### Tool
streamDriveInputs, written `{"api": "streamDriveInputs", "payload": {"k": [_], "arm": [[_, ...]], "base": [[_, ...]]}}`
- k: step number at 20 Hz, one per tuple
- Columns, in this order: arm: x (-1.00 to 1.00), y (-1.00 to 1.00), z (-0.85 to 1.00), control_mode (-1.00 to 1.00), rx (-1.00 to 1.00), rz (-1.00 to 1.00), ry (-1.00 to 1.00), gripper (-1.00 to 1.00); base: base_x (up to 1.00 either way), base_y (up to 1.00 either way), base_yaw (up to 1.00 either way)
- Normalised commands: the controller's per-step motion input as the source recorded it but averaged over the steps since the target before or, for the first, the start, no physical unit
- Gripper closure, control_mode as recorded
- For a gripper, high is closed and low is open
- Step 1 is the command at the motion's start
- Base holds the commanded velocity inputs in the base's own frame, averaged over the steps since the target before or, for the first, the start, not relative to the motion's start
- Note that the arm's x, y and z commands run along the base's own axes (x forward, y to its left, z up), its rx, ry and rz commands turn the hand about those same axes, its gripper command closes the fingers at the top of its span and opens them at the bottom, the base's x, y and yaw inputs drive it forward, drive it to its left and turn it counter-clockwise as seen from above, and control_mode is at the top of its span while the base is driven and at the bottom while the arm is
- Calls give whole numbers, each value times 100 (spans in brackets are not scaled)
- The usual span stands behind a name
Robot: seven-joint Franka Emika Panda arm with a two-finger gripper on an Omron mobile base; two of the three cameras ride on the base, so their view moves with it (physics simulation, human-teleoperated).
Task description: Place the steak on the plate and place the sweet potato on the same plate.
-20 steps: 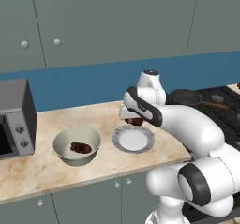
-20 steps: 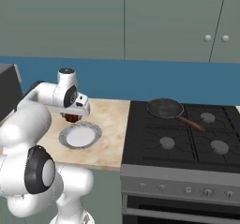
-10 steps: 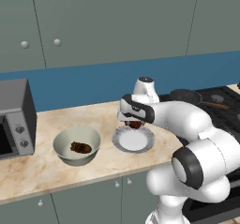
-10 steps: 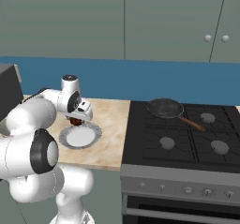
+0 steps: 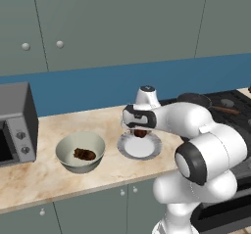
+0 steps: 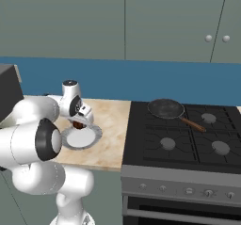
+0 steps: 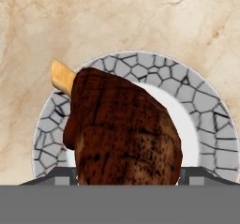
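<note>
We see the pincer [image 5: 140, 132] hanging just over the plate [image 5: 128, 148], its fingers pinching the steak [image 5: 140, 133] between them. In the hand view the steak [image 7: 123, 129] sits in front of the plate [image 7: 206, 124], reddish-brown with a yellow-orange bit at its upper left edge; whether its underside already touches the plate we cannot quite tell from here. The plate rests on the marbled surface [image 5: 44, 174], near its front edge. To the plate's left stands a pale grey-green bowl [image 5: 63, 152], and the sweet potato [image 5: 84, 154] lies inside it as a dark brown lump. From the right base view the pincer [image 6: 79, 123] hovers over the plate [image 6: 94, 135], beside the black stove [image 6: 188, 144], where a dark pan [image 6: 165, 108] sits on a back burner.
</note>
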Motion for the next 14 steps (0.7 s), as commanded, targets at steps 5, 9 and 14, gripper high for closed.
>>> {"api": "streamDriveInputs", "payload": {"k": [5,9,14], "arm": [[0,0,-26,-100,0,-8,0,100],[0,0,-23,-100,0,-7,0,100],[0,0,-23,-100,0,-6,0,100]], "base": [[0,0,0],[0,0,0],[0,0,0]]}}
